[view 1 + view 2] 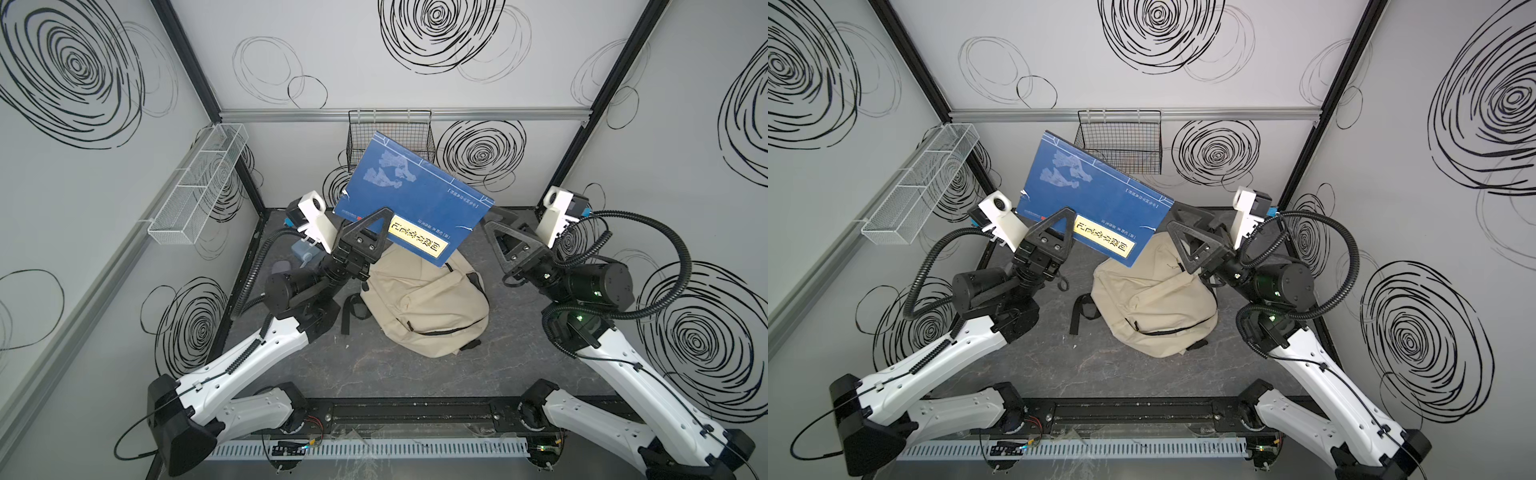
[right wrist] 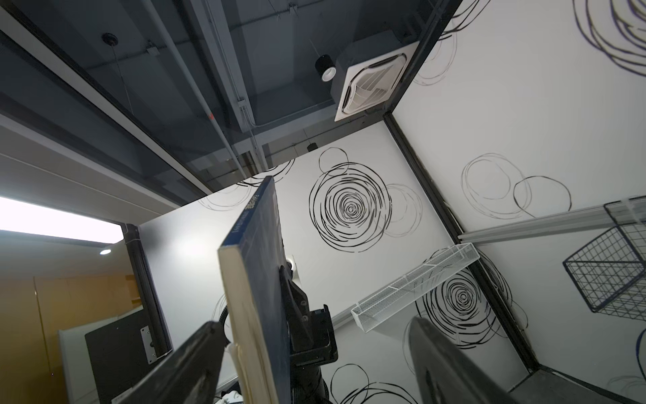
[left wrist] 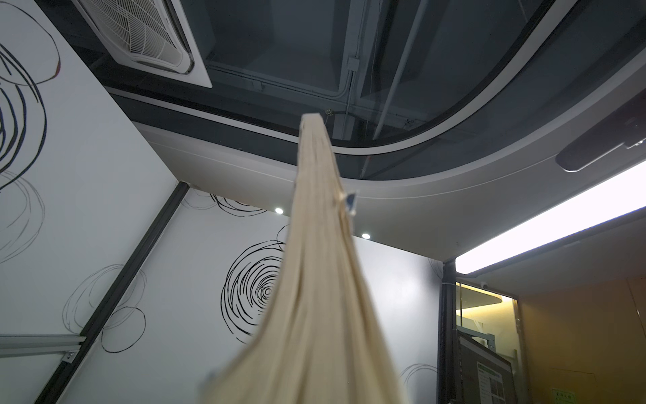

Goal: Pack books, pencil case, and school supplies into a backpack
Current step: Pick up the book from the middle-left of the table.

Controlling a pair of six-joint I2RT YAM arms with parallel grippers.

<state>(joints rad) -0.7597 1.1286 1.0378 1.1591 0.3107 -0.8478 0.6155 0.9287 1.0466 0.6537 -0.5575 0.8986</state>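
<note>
— Where's the blue book (image 1: pixel 411 195)?
— Lifted clear of the table and tilted, with the navy cover facing up and the yellow label strip along its near edge. Its lowest corner hangs over the far end of the backpack (image 1: pixel 424 307).
— And the backpack?
— Cream-beige, slumped flat mid-table, front pocket up, black straps trailing left.
— The small things?
— Far left on the table, in a top view: the light blue pencil sharpener (image 1: pixel 300 250), and just nearer it the greyish purple pencil case (image 1: pixel 283 266). Both are partly hidden.

One navy book (image 1: pixel 415 191), one backpack (image 1: pixel 428 307), one sharpener (image 1: pixel 301 249), one purple pouch (image 1: pixel 283 264) are showing. Two baskets are hanging: white basket (image 1: pixel 199 183), black basket (image 1: pixel 415 133).
</note>
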